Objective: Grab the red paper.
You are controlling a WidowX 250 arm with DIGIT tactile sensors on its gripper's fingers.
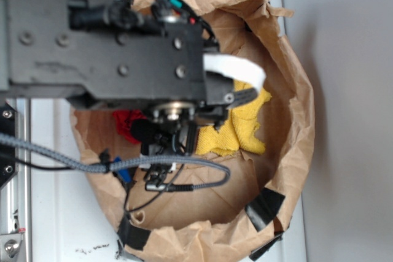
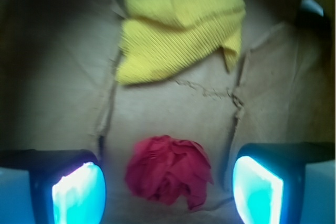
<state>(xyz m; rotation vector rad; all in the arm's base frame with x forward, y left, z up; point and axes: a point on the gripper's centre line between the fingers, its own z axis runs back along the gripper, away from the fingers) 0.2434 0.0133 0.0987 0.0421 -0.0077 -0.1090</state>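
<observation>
Jaws spread wide, nothing held; gripper (image 2: 168, 190) shows two pads (image 2: 79, 195) glowing cyan at the lower corners of the wrist view, one on each side of the red paper (image 2: 169, 174)

Red paper: crumpled wad, lies between the pads, clear gaps on both sides, touching neither. Sits on the brown floor of the bag (image 2: 63, 93). In the exterior view only a sliver of it (image 1: 127, 124) shows, the rest hidden under the arm (image 1: 104, 35)

Yellow cloth (image 2: 178, 30): beyond the jaws, past the red paper, well apart from it, folded and rumpled, ribbed weave. Exterior view has it (image 1: 236, 130) lying on the bag's floor

Bag: creased brown paper, walls rising all round the jaws; rim (image 1: 301, 90) rolled and torn, with black tape (image 1: 265, 208) patches on it

Grey braided cable (image 1: 80, 164) runs across under the arm. Bag stands on a white surface (image 1: 55, 213)
</observation>
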